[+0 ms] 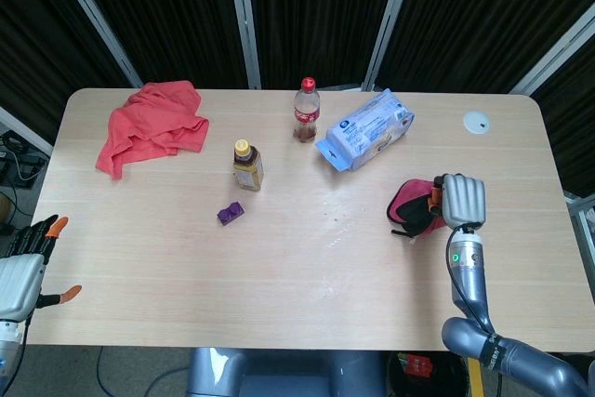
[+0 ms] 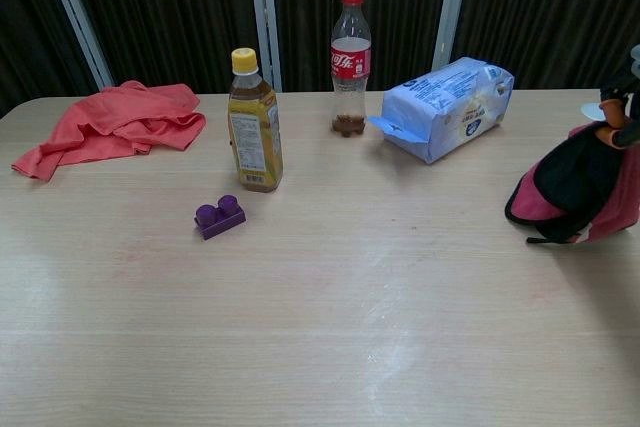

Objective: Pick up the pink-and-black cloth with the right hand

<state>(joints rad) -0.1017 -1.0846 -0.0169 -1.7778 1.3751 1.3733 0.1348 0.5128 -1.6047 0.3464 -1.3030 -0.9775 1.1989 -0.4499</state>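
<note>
The right hand (image 1: 462,201) gripped the cloth (image 1: 412,208), fingers curled over its upper edge, and held it bunched above the right side of the worktop (image 1: 297,258). In the chest view the cloth (image 2: 572,185) hung at the right edge of the frame, pink outside and black within, its lower fold close to the worktop; whether it touched the surface could not be told. Only the fingertips (image 2: 629,107) of that hand showed there.

The left hand (image 1: 26,265) sat off the worktop's near left corner, fingers spread and holding nothing.

A red cloth (image 1: 152,124) lay crumpled at the far left. A yellow-capped bottle (image 1: 246,165) stood near the middle, with a purple block (image 1: 231,214) just in front of it. A cola bottle (image 1: 306,111) stood at the far edge, beside a blue-and-white packet (image 1: 365,128). A white disc (image 1: 476,122) lay at the far right.
</note>
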